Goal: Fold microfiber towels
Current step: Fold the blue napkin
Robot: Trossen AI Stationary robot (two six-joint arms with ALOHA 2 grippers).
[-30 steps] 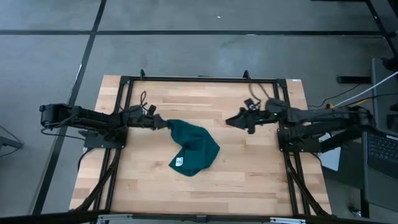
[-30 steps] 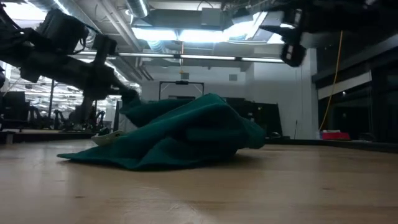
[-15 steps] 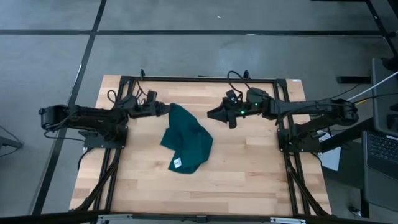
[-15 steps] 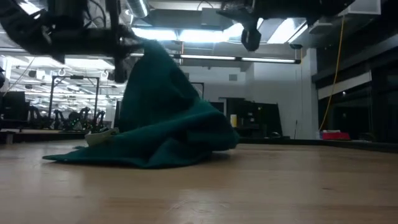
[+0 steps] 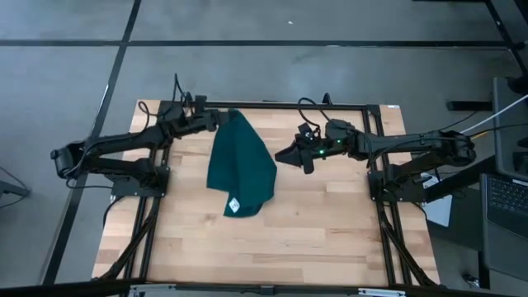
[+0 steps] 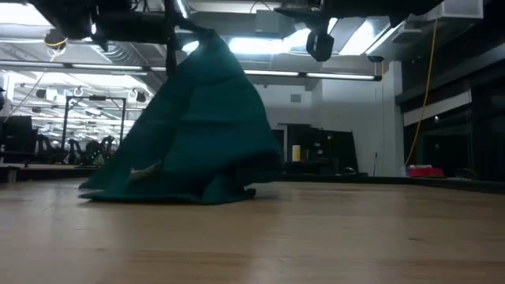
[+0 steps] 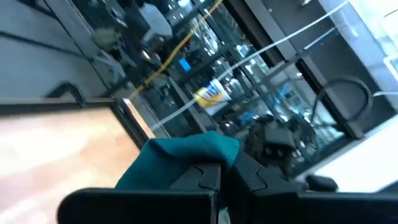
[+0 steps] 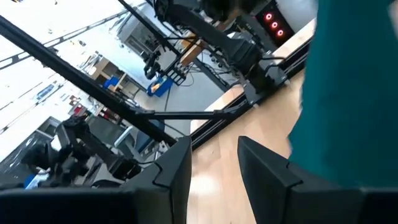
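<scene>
towel (image 5: 241, 161) now higher, under left claw (image 5: 223, 117)

Soft, matt teal cloth for the microfiber towel (image 5: 240, 162), pale smooth wood planking with a faint sheen for the table (image 5: 330, 223), matt black metal for its frame (image 5: 264, 105).

Towel hung from the left gripper at the table's far edge

Seen from above, the microfiber towel (image 5: 239, 165) sits just left of the table (image 5: 330, 223) centre, its top corner pinched at 12 o'clock by the left gripper (image 5: 223, 118), its lower edge and tag (image 5: 234, 205) on the wood at 6 o'clock. The right gripper (image 5: 285, 154), fingers parted, hangs near the towel's 3 o'clock side, apart from it.
</scene>
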